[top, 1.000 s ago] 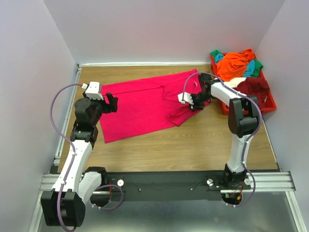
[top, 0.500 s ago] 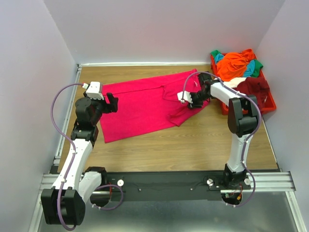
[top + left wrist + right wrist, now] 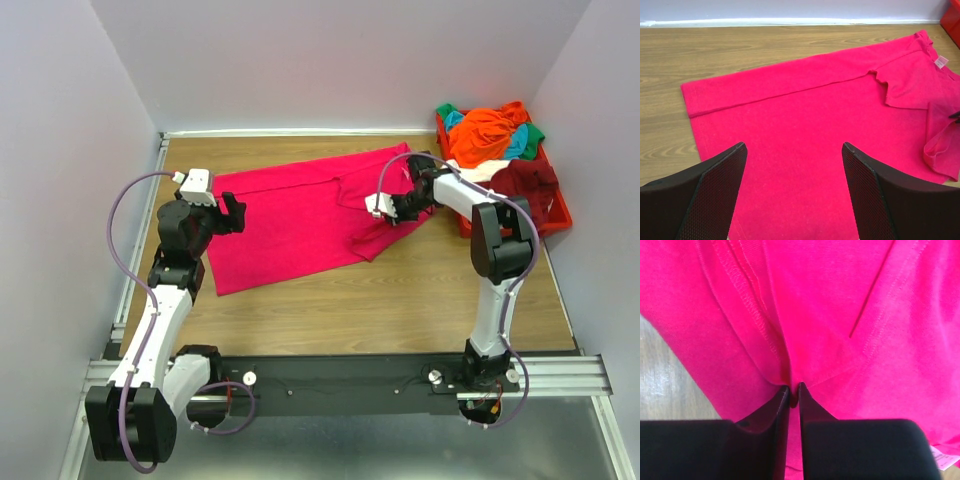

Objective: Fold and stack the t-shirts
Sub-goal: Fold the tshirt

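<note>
A bright pink-red t-shirt (image 3: 290, 215) lies spread on the wooden table, its right part bunched and partly folded over. My right gripper (image 3: 392, 212) sits on that bunched right side; in the right wrist view its jaws (image 3: 794, 388) stand almost together, pinching a fold of the pink cloth (image 3: 805, 315). My left gripper (image 3: 234, 212) hovers at the shirt's left edge, open; in the left wrist view its fingers (image 3: 720, 185) flank flat pink cloth (image 3: 800, 130) without touching it. More t-shirts, orange (image 3: 483, 135), teal, green and dark maroon (image 3: 520, 178), lie heaped at the far right.
The heap of shirts fills a red plastic bin (image 3: 556, 215) against the right wall. White walls close the table (image 3: 400, 290) on the left, back and right. A black rail (image 3: 350, 378) with the arm bases runs along the near edge.
The right gripper has closed onto a fold of the pink shirt and shifted slightly left. The left arm has stayed where it was.
</note>
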`<state>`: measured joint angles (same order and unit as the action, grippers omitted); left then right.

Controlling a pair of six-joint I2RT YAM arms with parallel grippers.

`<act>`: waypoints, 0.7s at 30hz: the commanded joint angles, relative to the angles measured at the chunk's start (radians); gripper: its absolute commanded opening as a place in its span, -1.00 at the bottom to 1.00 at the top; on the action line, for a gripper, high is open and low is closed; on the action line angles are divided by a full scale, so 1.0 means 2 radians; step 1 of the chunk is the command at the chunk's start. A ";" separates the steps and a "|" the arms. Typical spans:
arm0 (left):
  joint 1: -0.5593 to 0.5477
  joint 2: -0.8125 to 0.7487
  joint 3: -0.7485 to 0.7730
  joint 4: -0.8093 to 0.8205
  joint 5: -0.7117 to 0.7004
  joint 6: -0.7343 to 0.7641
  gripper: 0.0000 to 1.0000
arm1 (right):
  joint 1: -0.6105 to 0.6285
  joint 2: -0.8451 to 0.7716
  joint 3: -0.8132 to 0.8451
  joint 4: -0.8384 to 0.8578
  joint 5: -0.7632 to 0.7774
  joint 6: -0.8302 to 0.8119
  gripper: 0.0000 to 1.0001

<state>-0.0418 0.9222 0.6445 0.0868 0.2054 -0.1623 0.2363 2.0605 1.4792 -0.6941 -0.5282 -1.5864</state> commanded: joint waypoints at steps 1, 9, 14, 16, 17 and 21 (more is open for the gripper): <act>-0.004 0.002 0.001 0.004 0.014 0.006 0.68 | 0.003 -0.024 -0.016 0.003 -0.009 -0.011 -0.73; -0.004 0.002 0.001 0.003 0.008 -0.003 0.64 | 0.003 -0.084 -0.037 0.010 0.005 0.022 -0.99; -0.004 -0.001 -0.004 -0.021 -0.036 -0.078 0.61 | 0.003 -0.134 -0.065 0.018 0.023 0.053 -0.99; -0.004 0.001 0.001 -0.074 -0.066 -0.159 0.60 | 0.003 -0.150 -0.084 0.023 0.026 0.064 -0.99; -0.003 0.000 0.004 -0.095 -0.074 -0.182 0.59 | 0.003 -0.158 -0.100 0.026 0.032 0.071 -0.99; -0.004 -0.021 0.005 -0.213 -0.099 -0.294 0.44 | 0.002 -0.203 -0.137 0.044 0.061 0.130 -0.99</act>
<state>-0.0422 0.9207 0.6464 -0.1020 0.0879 -0.5091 0.2363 1.7161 1.2659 -0.6407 -0.4763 -1.4528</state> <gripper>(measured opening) 0.754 0.009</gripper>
